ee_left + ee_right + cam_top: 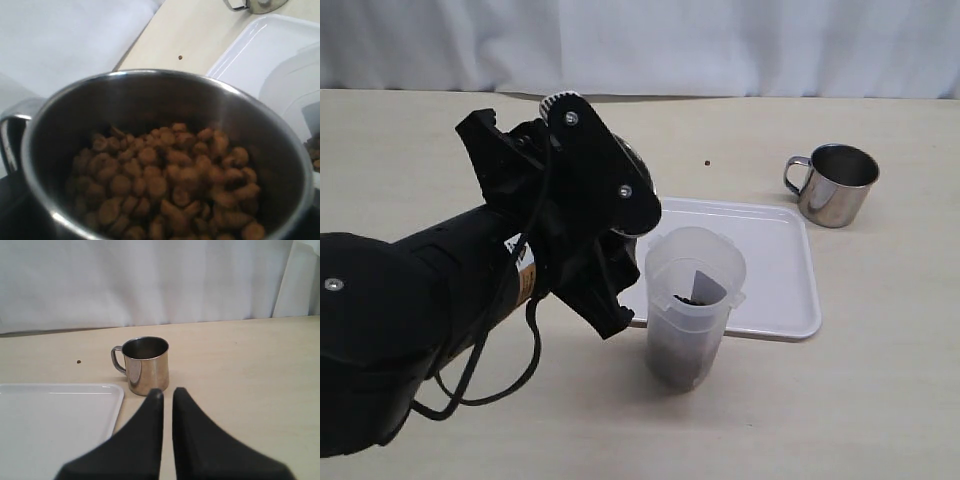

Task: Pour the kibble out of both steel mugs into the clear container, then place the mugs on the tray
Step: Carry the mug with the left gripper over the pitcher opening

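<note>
"At frame centre, the left hand [615, 232] is pinching the full mug [165, 100] just left of the clear container [692, 300]."

"It's needing its lip over that rim, tipping slowly. The right hand [167, 395] is resting pressed together."

Bright, even, diffuse light; shadows on the desk [880, 390] are soft and faint. The left wrist view is blurred, its close mug [150, 97] out of focus.
</note>
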